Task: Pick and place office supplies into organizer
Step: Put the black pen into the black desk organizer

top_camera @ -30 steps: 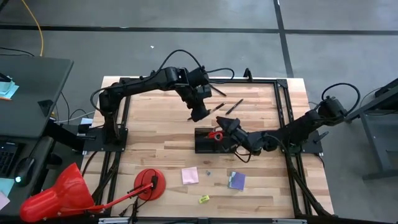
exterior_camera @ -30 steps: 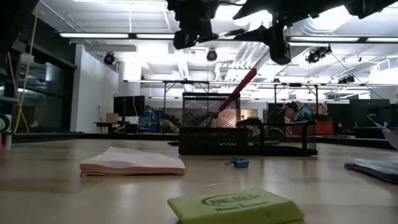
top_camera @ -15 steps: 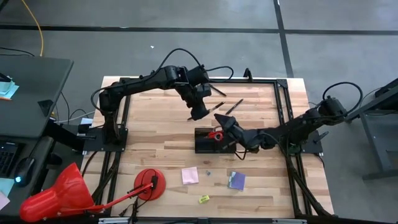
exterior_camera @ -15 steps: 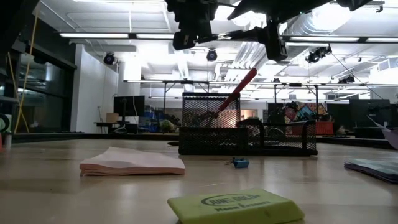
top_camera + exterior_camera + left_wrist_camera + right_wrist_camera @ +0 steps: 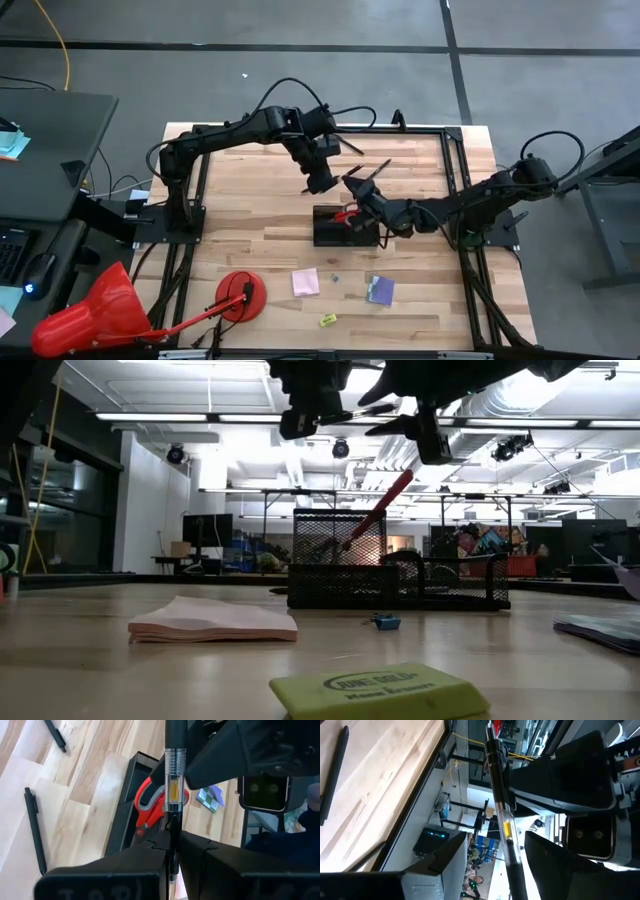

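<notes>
My left gripper (image 5: 320, 183) hangs above the table just beyond the organizer's far side, shut on a dark pen (image 5: 342, 174) with a clear, yellow-cored section (image 5: 174, 775). My right gripper (image 5: 352, 186) is open. In the right wrist view its fingers (image 5: 440, 860) stand on either side of that pen (image 5: 501, 815), with gaps showing. The black mesh organizer (image 5: 330, 228) rests on the table and holds the red-handled scissors (image 5: 346, 215), which lean up out of it (image 5: 385, 500). Two more dark pens (image 5: 376, 172) (image 5: 352, 147) lie farther back. My left gripper pinches the pen between its two fingers, near one end (image 5: 172, 817). The pen is lifted clear of the table and lies about level (image 5: 365, 408). Its free end points toward the table's right, into my right gripper's open fingers.
A pink sticky pad (image 5: 305, 281), a purple pad (image 5: 380, 290), a yellow eraser (image 5: 328, 320) and a tiny blue piece (image 5: 335, 278) lie near the table's near edge. A red disc with a stick (image 5: 240, 295) sits near left. Black frame rails (image 5: 455, 190) border the table.
My right gripper has moved from over the organizer toward the far edge and the left, up to the pen held by my left gripper. Its open fingers now stand around the pen's free end.
</notes>
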`<state>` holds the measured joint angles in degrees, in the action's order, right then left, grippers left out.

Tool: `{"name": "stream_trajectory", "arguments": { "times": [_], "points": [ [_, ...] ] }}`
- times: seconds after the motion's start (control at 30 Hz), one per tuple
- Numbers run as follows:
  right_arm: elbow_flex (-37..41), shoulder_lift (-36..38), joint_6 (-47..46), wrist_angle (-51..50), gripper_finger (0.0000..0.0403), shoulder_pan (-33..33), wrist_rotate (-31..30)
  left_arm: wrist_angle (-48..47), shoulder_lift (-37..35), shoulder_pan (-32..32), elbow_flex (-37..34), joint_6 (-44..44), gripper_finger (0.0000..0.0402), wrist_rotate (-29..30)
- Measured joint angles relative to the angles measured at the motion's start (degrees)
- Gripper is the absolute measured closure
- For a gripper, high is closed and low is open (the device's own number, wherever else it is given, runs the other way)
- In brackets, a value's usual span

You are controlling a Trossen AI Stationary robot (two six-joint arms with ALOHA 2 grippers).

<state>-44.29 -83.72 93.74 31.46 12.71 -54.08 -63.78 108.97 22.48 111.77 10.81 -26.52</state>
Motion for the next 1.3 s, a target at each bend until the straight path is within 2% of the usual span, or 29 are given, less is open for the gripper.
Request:
{"name": "stream_trajectory", "arguments": {
  "times": [0.17, 0.3, 0.5, 0.63, 0.83, 1.03, 1.13, 1.3],
  "points": [
    [0.0, 0.0, -0.3, 0.0, 0.0218, -0.8, 0.7, 0.3, 0.0, 0.0, 0.0, 0.0, 0.0394, 0.0],
    [0.0, 0.0, -0.9, 0.1, 0.0240, -1.1, 0.5, 0.3, 0.0, 0.0, 0.0, -0.1, 0.0394, 0.0],
    [0.0, 0.0, -0.9, 2.0, 0.0293, -1.1, 0.3, 0.7, 0.0, 0.0, 0.0, -0.1, 0.0394, -0.1],
    [0.0, 0.0, -1.3, 4.1, 0.0334, -1.1, -0.4, 0.8, 0.0, 0.0, 0.0, 0.1, 0.0394, -2.9],
    [0.0, -0.1, -4.1, 3.4, 0.0385, -1.0, -2.0, 1.4, -0.1, -0.6, 0.0, 0.3, 0.0392, -2.6],
    [0.0, -0.1, -8.8, 3.6, 0.0385, -1.0, -5.6, 2.3, -0.2, -0.6, 0.2, -0.2, 0.0349, -2.5],
    [0.0, -0.1, -12.1, 4.0, 0.0386, -1.1, -9.5, 1.1, -0.3, -0.7, 0.1, -1.2, 0.0322, -1.8],
    [0.0, 0.1, -16.7, 2.6, 0.0387, -1.4, -16.7, -1.0, -0.1, -1.0, 0.0, -2.3, 0.0289, 3.6]
  ]
}}
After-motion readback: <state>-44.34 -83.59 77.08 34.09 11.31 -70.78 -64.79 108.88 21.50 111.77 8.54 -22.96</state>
